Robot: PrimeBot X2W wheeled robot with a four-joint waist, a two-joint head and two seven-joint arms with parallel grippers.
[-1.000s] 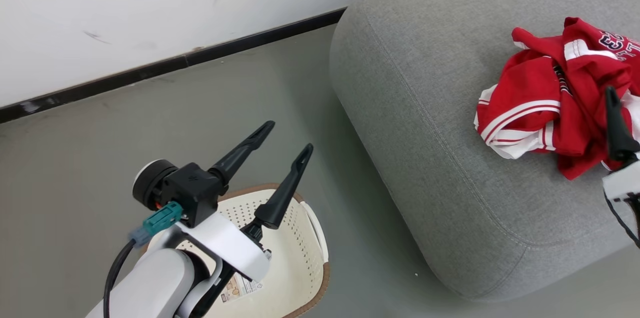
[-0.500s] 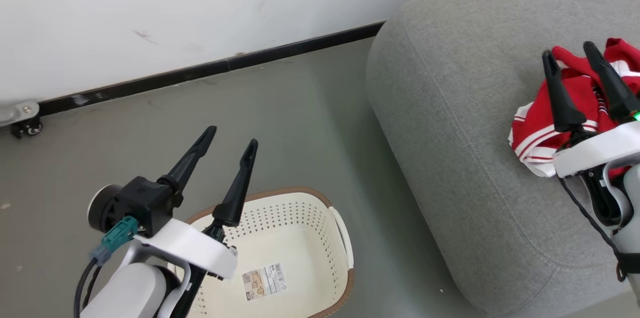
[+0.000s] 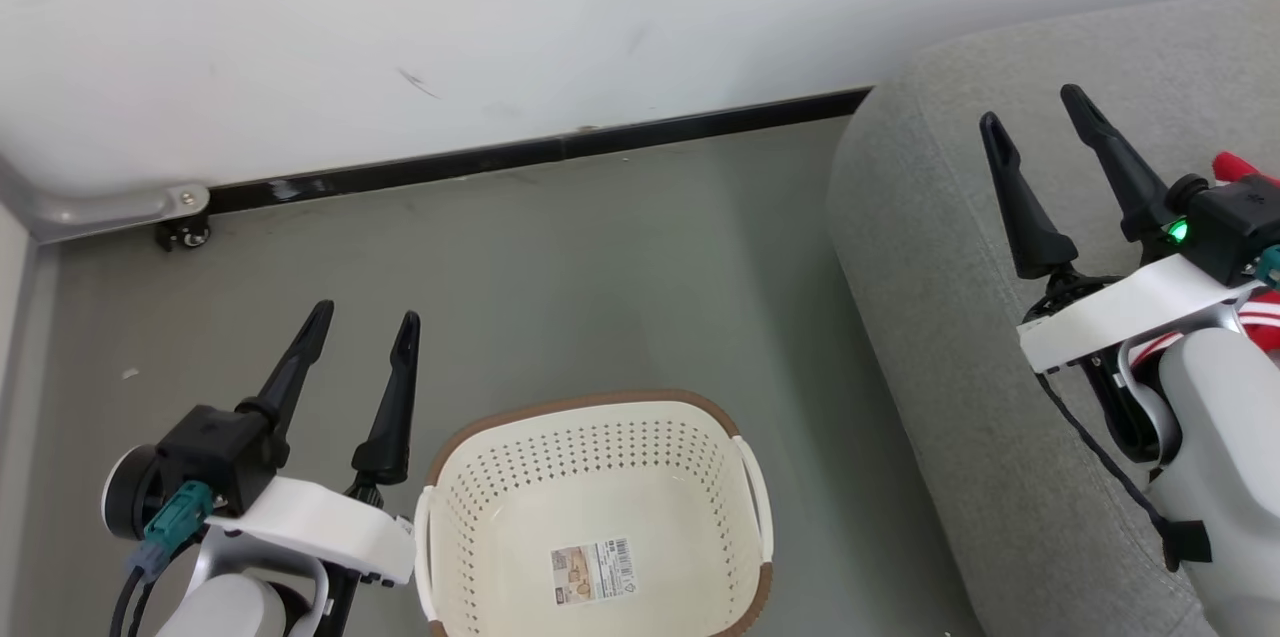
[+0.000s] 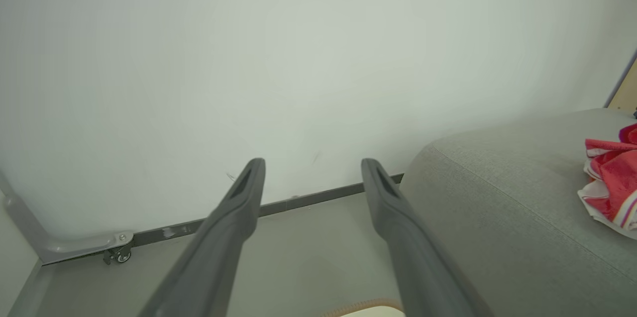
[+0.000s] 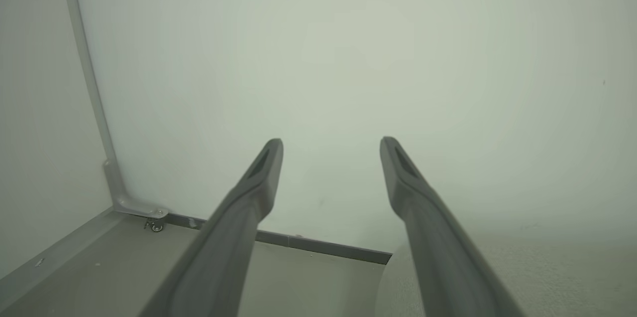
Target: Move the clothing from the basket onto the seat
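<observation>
On the grey ottoman [image 3: 960, 337] the red jerseys [image 4: 612, 187] lie released, the right hand [image 3: 1032, 109] having lifted off them with fingers spread wide, the left hand [image 3: 365, 312] equally wide near the empty laundry basket [image 3: 590, 447], so the task looks finished.

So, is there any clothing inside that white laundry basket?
No, in the head view the laundry basket shows a bare perforated inside, with just a label stuck on its floor.
</observation>
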